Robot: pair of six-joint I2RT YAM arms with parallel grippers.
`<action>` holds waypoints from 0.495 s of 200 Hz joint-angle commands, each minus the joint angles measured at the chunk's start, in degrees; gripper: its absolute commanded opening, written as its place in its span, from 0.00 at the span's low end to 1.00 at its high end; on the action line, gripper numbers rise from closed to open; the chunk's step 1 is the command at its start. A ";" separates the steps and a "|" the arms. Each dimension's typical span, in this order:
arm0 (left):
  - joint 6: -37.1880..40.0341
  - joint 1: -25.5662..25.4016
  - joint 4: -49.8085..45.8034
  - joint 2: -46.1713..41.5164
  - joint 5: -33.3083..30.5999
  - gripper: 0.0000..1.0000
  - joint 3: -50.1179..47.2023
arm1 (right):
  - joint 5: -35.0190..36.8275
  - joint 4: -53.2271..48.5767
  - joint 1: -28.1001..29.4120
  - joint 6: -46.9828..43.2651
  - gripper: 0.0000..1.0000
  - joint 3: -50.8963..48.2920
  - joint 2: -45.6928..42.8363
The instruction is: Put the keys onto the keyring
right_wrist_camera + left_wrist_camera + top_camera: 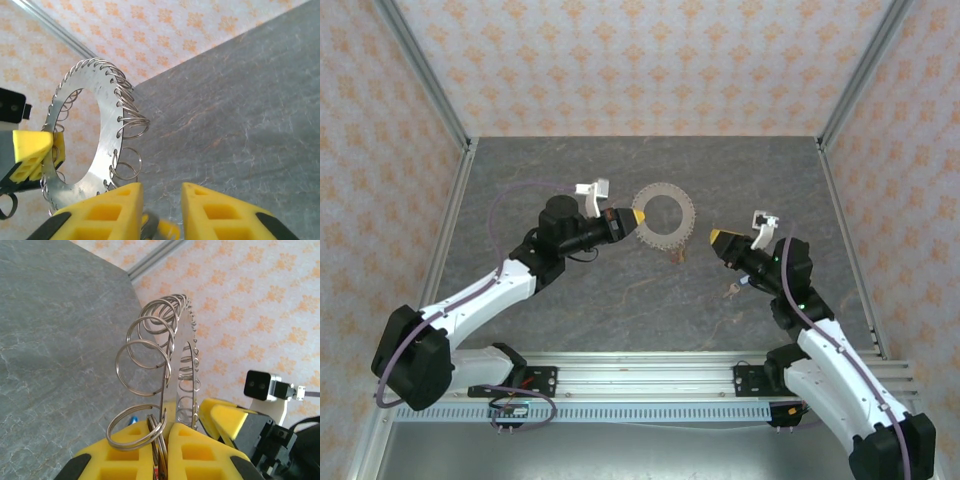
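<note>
The left gripper is clamped on the left rim of the flat grey metal keyring edged with wire loops, holding it over the bench centre. The right gripper stands just right of the keyring, clear of it. Its jaws are narrowly apart, with a small yellow piece deep between them; whether it is gripped cannot be told.

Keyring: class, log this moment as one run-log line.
left claw: shut on keyring rim | right claw: close beside keyring, grip unclear
</note>
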 commanded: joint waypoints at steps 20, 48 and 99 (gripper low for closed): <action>3.30 3.09 2.74 -0.29 9.49 0.00 4.29 | 1.90 -1.31 6.29 -26.92 0.20 3.60 -0.89; 2.29 4.90 5.00 -0.47 11.44 0.00 4.05 | 8.82 -0.55 13.26 -40.87 0.17 3.78 -0.81; 2.38 6.17 6.18 -0.84 14.50 0.00 5.19 | 14.07 6.52 22.21 -57.89 0.13 0.79 -1.10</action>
